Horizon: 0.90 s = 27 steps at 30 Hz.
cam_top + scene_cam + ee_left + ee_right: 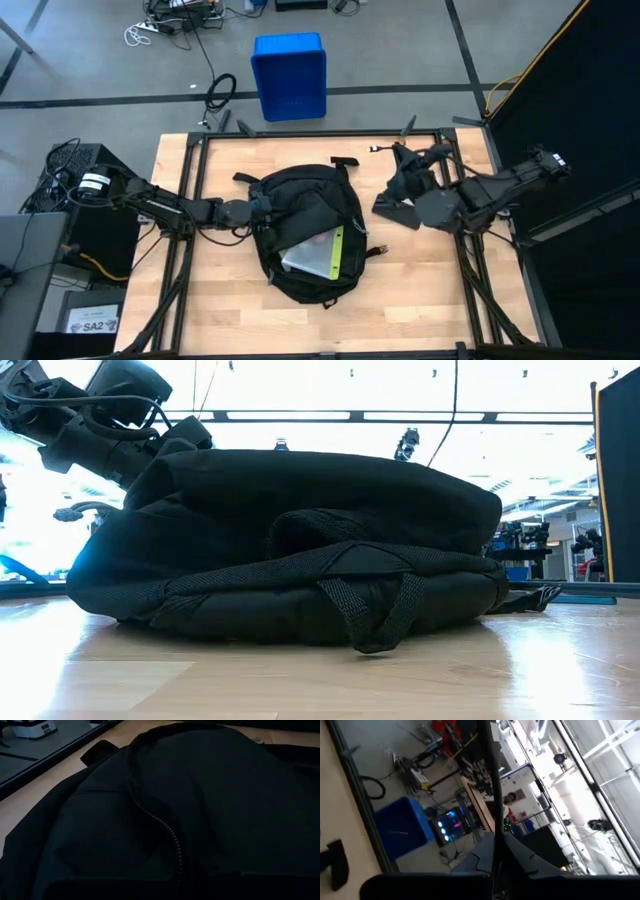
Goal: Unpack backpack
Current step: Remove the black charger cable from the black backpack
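Observation:
The black backpack (310, 235) lies flat on the wooden table (200, 300), filling the low view (300, 550). Through its opening show a pale flat item (308, 255) and a yellow-green one (337, 252). My left gripper (262, 207) is shut at the backpack's left rim. The left wrist view shows mostly black fabric and a zipper (160, 820). My right gripper (400, 195) is raised over the table's right half, level and shut on a thin dark thing (492, 795) that shows edge-on. My left gripper comes at the backpack's left rim (268, 212) slanting down from the table's left. The place of contact is hidden by the gripper and the fabric. My right gripper pinches the thin dark thing (493, 837) between its two fingers, clear of the table. What the thing is cannot be told.
A blue bin (290, 75) stands on the floor beyond the table's far edge. A black strap end (345, 161) lies on the wood just beyond the backpack. Bare wood shows along the near edge and at the far left.

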Motion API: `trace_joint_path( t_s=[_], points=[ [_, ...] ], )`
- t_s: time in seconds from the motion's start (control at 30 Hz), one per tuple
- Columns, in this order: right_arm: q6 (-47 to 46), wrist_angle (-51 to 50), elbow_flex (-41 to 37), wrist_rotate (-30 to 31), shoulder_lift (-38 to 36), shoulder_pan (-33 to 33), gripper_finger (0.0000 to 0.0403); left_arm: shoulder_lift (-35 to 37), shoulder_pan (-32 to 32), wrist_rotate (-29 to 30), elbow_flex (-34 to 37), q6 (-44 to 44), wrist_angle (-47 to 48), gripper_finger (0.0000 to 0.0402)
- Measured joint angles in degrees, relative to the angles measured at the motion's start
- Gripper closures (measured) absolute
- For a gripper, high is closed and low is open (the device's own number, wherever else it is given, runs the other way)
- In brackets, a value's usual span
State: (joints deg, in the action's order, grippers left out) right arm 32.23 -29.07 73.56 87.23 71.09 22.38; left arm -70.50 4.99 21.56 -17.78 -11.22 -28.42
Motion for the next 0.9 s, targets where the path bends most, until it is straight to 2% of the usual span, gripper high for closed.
trace_joint_path(
  t_s=[0.1, 0.23, 0.37, 0.5, 0.7, 0.77, 0.9],
  points=[
    [-9.64, -7.17, 0.00, -7.99, 0.06, -2.28, 0.0403, 0.00, 0.00, 0.00, 0.00, 0.00, 0.01, 0.0402],
    [-30.76, -22.30, -0.11, -27.23, 0.51, -7.05, 0.0403, 0.00, -0.02, -0.11, 0.00, 0.00, 0.01, 0.0402],
    [-46.15, -35.55, -3.76, -35.46, 2.11, -10.74, 0.0403, 0.00, 0.00, -0.24, 0.02, 0.00, -0.13, 0.0402],
    [-55.68, -38.33, -9.56, -46.65, 1.98, -12.44, 0.0403, 0.00, 0.00, -0.28, 0.02, -0.02, -0.31, 0.0402],
    [-64.09, -36.58, -16.21, -70.52, 1.94, -12.26, 0.0403, 0.00, 0.00, -0.31, 0.02, -0.04, -0.45, 0.0402],
    [-66.05, -36.70, -18.34, -74.14, 1.94, -12.16, 0.0403, 0.00, -0.02, -0.31, 0.02, -0.23, -0.44, 0.0402],
    [-66.91, -36.82, -22.76, -73.04, 1.94, -12.18, 0.0399, 0.00, 0.00, -0.35, 0.02, -1.09, -0.52, 0.0402]
  ],
)
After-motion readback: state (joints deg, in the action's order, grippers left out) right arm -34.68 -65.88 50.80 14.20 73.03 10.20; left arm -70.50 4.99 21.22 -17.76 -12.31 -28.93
